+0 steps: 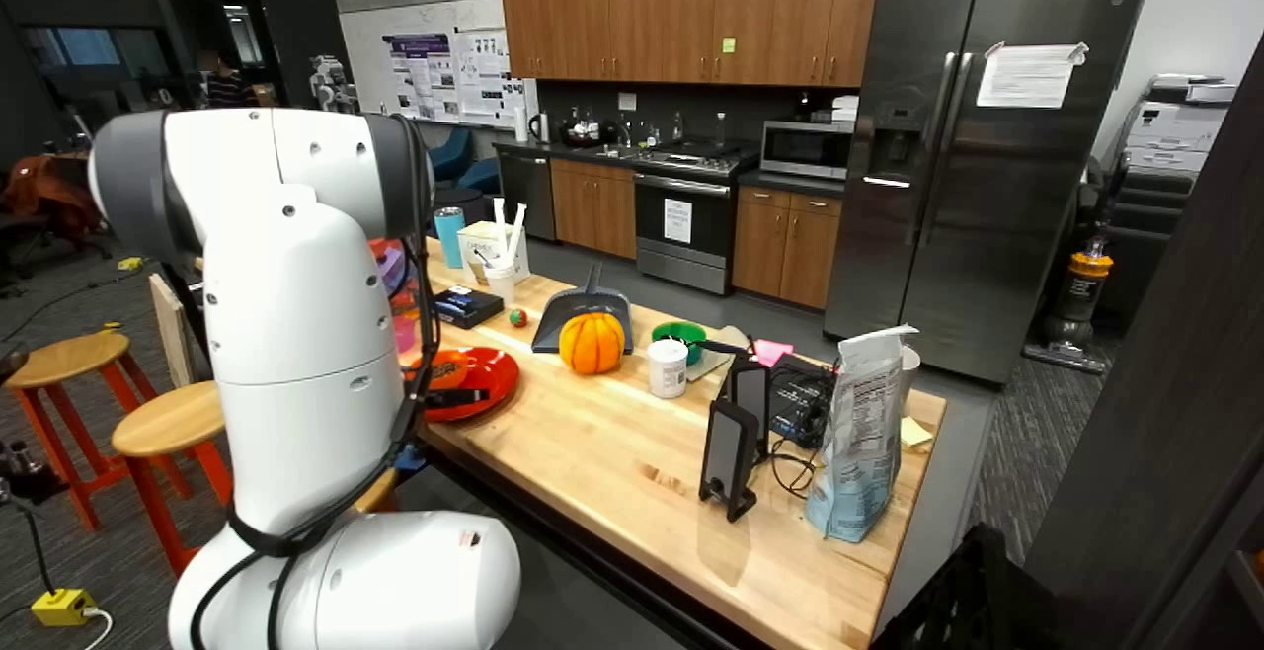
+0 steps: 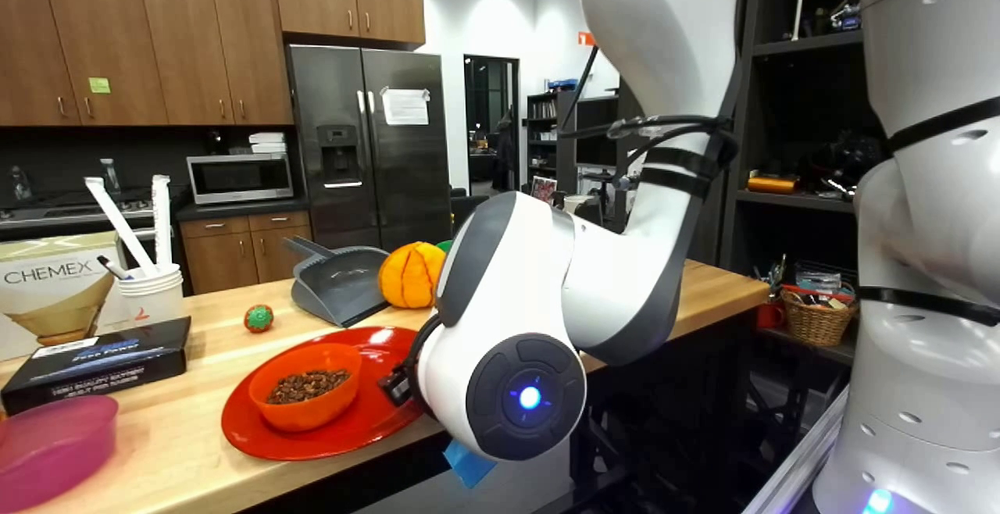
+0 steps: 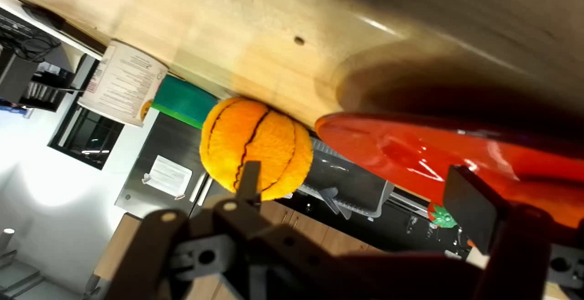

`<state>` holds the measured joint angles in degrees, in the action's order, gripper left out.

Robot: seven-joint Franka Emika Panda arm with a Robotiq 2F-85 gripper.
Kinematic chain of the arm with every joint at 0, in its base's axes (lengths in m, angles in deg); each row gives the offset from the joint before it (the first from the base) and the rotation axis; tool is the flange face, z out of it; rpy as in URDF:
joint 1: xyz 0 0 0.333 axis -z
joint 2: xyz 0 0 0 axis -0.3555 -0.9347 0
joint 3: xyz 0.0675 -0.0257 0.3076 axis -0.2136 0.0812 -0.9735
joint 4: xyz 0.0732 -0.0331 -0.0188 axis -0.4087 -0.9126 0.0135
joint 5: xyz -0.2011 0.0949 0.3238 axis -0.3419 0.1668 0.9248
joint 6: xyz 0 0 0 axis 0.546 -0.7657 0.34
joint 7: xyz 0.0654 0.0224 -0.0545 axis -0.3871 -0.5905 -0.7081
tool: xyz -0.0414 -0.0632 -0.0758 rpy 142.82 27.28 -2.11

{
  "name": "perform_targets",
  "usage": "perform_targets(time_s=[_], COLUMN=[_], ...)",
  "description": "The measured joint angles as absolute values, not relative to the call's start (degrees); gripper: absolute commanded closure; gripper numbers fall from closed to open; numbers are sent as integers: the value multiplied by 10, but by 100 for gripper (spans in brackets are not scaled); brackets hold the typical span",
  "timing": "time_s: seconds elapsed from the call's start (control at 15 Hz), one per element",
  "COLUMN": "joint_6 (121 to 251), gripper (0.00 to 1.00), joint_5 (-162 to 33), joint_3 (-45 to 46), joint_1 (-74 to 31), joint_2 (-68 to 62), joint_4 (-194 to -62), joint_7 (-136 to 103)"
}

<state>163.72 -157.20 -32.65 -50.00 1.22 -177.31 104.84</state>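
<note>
My gripper (image 3: 358, 177) is open, its two fingers wide apart with nothing held between them. In an exterior view the gripper (image 2: 398, 383) is beside the right rim of a red plate (image 2: 367, 440); whether it touches cannot be told. An orange bowl (image 2: 308, 412) of small brown pieces rests on that plate. The wrist view is upside down; there one finger overlaps the red plate (image 3: 388, 154), the other a plush orange pumpkin (image 3: 255, 140). Between them show a grey dustpan (image 3: 342, 177) and a red-and-green strawberry-like ball (image 3: 441, 215). The arm hides part of the plate in both exterior views.
Left of the plate are a black box (image 2: 101, 362), a pink bowl (image 2: 58, 451) and stacked cups (image 2: 152, 295). Along the table stand a white canister (image 1: 668, 368), a green bowl (image 1: 678, 332), black speakers (image 1: 729, 452) and a tall bag (image 1: 859, 443). Stools (image 1: 173, 418) flank the arm.
</note>
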Motion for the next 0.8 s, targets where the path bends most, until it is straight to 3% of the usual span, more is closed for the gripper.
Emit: perform_targets(time_s=[0.8], joint_6=[1612], gripper=[0], joint_5=[-1572], joint_3=[-332], joint_1=[-503], joint_2=[3], joint_4=[-1772], joint_7=[1060])
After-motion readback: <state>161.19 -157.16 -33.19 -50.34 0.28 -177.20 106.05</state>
